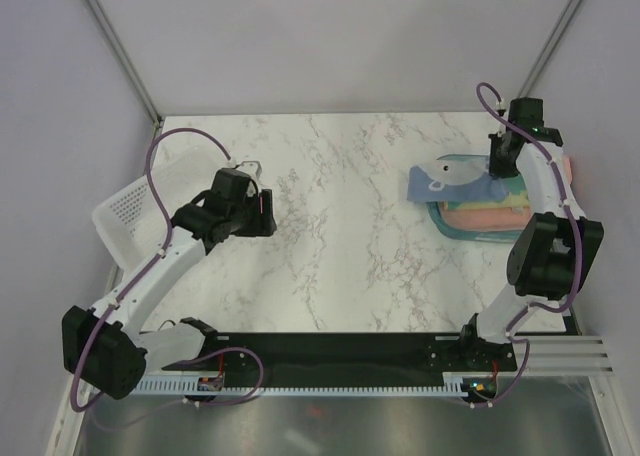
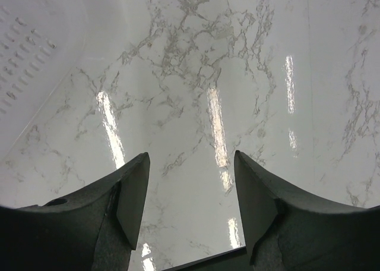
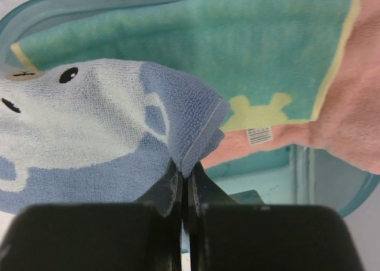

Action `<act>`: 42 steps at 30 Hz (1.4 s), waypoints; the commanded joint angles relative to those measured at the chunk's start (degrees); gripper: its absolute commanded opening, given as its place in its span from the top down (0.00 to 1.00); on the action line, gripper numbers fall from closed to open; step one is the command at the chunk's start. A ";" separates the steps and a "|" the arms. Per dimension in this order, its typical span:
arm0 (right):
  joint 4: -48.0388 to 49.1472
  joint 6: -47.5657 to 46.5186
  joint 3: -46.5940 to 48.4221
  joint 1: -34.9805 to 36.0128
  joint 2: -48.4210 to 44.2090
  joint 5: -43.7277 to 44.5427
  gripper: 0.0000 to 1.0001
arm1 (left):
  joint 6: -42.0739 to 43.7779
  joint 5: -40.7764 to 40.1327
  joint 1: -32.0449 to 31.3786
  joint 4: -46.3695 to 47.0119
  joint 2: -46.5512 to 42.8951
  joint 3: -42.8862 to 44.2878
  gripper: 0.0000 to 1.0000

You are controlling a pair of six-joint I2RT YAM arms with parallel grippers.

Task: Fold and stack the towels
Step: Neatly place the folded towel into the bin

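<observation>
Right gripper [image 3: 185, 180] clamped on blue towel [image 3: 89, 140] corner, over tray [image 3: 89, 6], top view's right. Left gripper [image 2: 190, 164] open above table [image 2: 196, 75].

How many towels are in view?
3, stacked on the teal plastic tray: blue-grey terry towel on top, teal-and-yellow terry towel beneath, salmon-pink terry towel lowest. Others may be hidden.
</observation>
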 commanded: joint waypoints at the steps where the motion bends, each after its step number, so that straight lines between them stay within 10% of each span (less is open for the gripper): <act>1: 0.62 -3.61 3.57 -2.54 -0.28 1.21 1.00 | 2.39 -1.45 0.12 1.44 0.84 0.19 0.33; 25: 3.61 -6.69 13.77 -10.81 11.93 3.32 1.00 | 2.83 -0.92 0.12 1.44 2.42 0.37 0.33; 30: 3.96 -4.58 16.05 -10.90 13.43 6.04 0.46 | 2.65 -0.75 0.12 1.35 1.99 0.28 0.33; 34: 3.88 -1.25 16.93 -10.72 10.89 6.74 0.36 | 2.30 0.04 0.12 1.53 0.85 0.98 0.33; 38: 3.09 3.50 16.32 -8.80 3.96 6.13 0.02 | 2.48 3.28 0.12 1.96 -0.12 3.08 0.33; 42: 2.65 9.82 12.21 -2.23 -3.16 2.18 0.02 | 3.18 6.89 0.12 4.77 -2.40 5.90 0.33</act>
